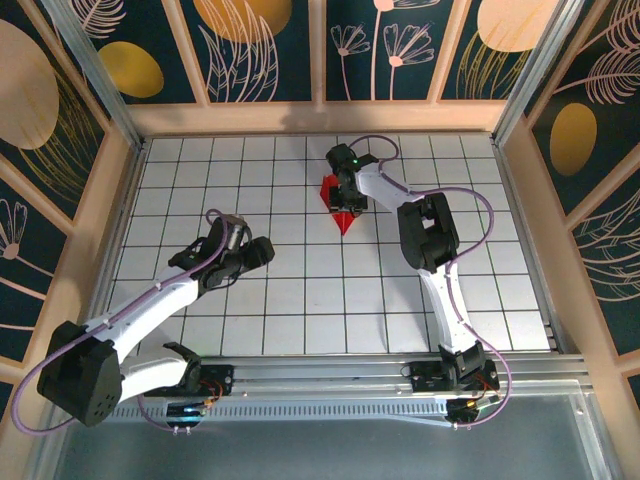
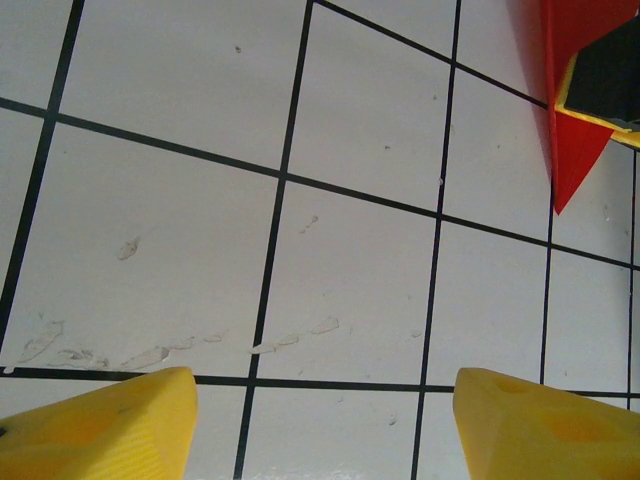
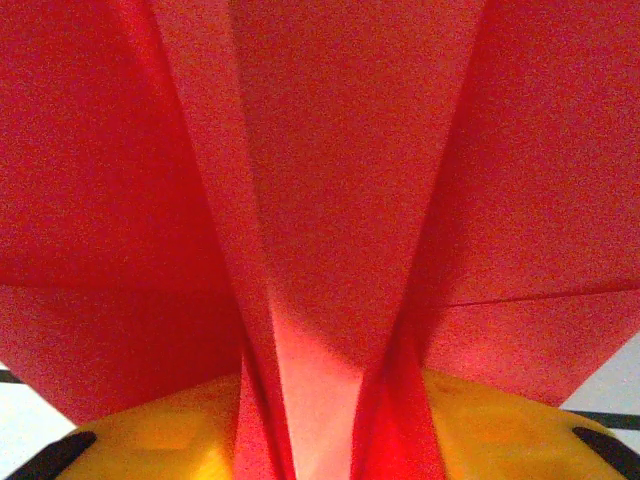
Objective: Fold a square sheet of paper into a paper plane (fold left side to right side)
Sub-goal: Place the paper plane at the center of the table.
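Yellow fingers [image 2: 100, 430] of the left gripper [image 2: 320, 430] sit closest to the lens in the left wrist view. They are spread wide with nothing between them, and the white grid table [image 2: 200, 250] shows beneath. Same view, upper right: the red tip of the paper plane [image 2: 565, 150], a black-and-yellow finger of the other arm on it.

Top view: left gripper [image 1: 262, 250] over left-centre tiles, well apart from the paper. Paper plane [image 1: 346, 220] at far centre of the grid, point toward the arm bases. Right gripper [image 1: 347, 193] directly on it.

Right wrist view: right gripper [image 3: 320, 440] opening around the plane's raised centre fold. Red flaps [image 3: 120, 200] fan out to both sides above the fingers.
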Motion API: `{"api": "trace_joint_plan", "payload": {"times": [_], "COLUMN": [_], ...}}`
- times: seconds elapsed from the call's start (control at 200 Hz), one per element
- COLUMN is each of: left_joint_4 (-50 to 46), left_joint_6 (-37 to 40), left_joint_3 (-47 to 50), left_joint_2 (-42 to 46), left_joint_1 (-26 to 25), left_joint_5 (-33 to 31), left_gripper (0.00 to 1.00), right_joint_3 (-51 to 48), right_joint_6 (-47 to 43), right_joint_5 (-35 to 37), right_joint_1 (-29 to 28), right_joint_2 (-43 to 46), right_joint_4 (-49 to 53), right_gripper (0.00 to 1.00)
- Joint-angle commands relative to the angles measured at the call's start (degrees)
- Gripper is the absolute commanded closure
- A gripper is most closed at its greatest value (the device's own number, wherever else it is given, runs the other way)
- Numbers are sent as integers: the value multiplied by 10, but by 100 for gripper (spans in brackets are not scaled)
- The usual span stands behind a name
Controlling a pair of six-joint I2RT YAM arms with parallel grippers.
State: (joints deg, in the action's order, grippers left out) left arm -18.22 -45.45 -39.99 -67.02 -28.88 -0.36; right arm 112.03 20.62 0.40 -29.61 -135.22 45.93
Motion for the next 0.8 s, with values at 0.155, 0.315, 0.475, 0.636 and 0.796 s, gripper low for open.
{"api": "trace_joint_plan", "payload": {"times": [0.155,0.315,0.475,0.636,0.796], "left_joint_4": [2,1,0,-2,-8], "left_joint_6": [18,20,25,26,27], "left_joint_3": [-38,-48,-60,-70,-79], "left_joint_2": [-19,-24,-26,-28,-28], "left_joint_1": [0,0,0,0,1], "left_joint_5": [-13,-14,-17,-21,-28], "left_gripper": [31,31,31,30,30], "right_joint_3": [-24,-30,-37,-51,-61], "right_joint_6": [-16,-16,-19,-19,-18], "right_joint_5": [15,15,20,23,24], "right_joint_1": [1,-1,-5,-9,-11], "right_joint_2": [30,49,63,79,99], "right_joint_4": [31,31,35,28,27], "right_gripper": [55,55,51,46,45]}}
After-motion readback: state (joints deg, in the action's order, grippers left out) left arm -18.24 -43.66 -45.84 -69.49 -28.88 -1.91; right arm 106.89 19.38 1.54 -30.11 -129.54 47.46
